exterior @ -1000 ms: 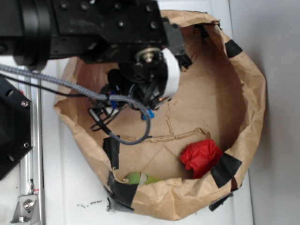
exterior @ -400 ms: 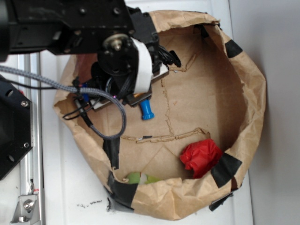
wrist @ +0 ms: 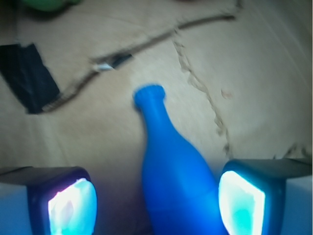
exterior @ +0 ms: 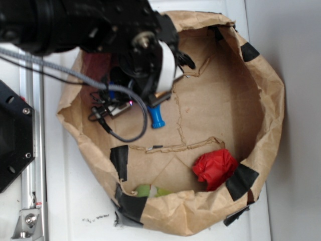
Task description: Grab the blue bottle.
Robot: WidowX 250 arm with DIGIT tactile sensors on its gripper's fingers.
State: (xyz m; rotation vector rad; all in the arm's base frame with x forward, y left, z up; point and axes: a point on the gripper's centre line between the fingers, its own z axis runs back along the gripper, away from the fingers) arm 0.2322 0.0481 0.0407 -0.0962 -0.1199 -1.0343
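Two lit gripper pads (wrist: 242,203) bracket the smooth bright blue plastic bottle (wrist: 173,178) in the wrist view, one on each side of its wide body, with the jaws spread wide and nothing held. The gripper (wrist: 156,203) sits over the bottle inside the crumpled brown paper basin (exterior: 271,100), left of centre on its floor.

To close well, the gripper should probably descend until both pads are level with the widest part of the body, since the taper toward the neck would likely let the bottle slip out. The right pad stands nearer the bottle than the left; a small shift to centre it would even the squeeze.

The bottle lies on its side on the paper. Its body narrows to a slim neck ending in a ringed tip, which shows below the arm in the exterior view (exterior: 157,118).
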